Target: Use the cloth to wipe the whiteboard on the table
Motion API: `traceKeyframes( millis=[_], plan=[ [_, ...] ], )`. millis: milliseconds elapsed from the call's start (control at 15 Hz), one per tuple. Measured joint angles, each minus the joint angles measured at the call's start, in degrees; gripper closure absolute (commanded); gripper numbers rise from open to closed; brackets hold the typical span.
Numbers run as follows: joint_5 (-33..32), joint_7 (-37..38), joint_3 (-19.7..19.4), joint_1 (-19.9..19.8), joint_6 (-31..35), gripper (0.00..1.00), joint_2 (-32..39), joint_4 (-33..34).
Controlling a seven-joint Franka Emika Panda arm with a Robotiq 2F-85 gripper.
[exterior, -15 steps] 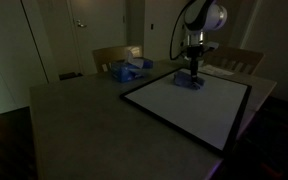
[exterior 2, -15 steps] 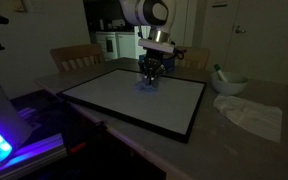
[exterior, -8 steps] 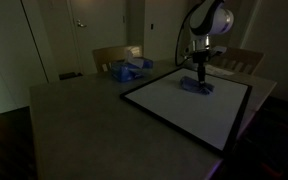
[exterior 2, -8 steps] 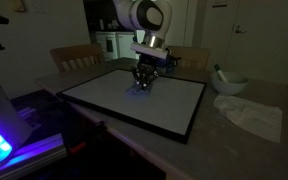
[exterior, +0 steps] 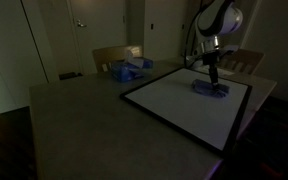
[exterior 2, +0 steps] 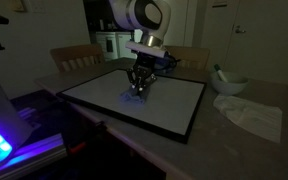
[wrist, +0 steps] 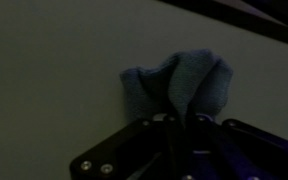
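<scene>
- The blue crumpled cloth [wrist: 174,85] is lying on the white rectangular whiteboard with a black frame [exterior: 179,108], inside the frame on all sides.
- The black Robotiq gripper [exterior: 213,82] is standing at a slant over the cloth. In the wrist view its jaws are meeting on the cloth's bunched top and pinching it.
- In an exterior view the cloth [exterior: 211,91] is sitting close to the board's far frame edge. In the wrist view a strip of black frame [wrist: 249,15] is running just beyond the cloth.
- A wide stretch of bare white board [exterior 2: 104,100] is lying open on the side away from that edge.
- The whiteboard is resting flat on the grey table [exterior: 74,120], and a broad bare tabletop is lying open beside it.
- Counts: one blue cloth, one whiteboard, one gripper.
- Two wooden chairs are standing at the far table edge [exterior 2: 74,57] [exterior 2: 191,55].
- One white crumpled rag [exterior 2: 249,115] and one pale bowl [exterior 2: 227,84] are sitting on the table, apart from the board.
- One blue heap [exterior: 130,70] is lying near the table's far edge; its kind is too dim to tell.
</scene>
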Motion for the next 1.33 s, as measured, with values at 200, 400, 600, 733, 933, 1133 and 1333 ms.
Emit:
traceKeyframes(
  millis=[200, 400, 600, 733, 933, 1133, 1333],
  plan=[
    [-2.5, 1.2, -0.6, 0.5, -5.1, 0.98, -0.5, -0.5],
    [-3.7, 1.3, -0.7, 1.1, -10.2, 0.98, -0.5, -0.9],
    [-4.5, 1.3, -0.7, 1.8, -14.4, 0.98, -0.5, -1.3],
    [-4.8, 1.3, -0.7, 2.2, -16.2, 0.98, -0.5, -1.5],
    [-4.9, 1.3, -0.7, 2.7, -18.9, 0.98, -0.5, -1.6],
    [-4.9, 1.3, -0.6, 3.1, -22.3, 0.98, -0.5, -1.7],
    [-4.9, 1.3, -0.6, 3.3, -23.7, 0.98, -0.5, -1.7]
  ],
)
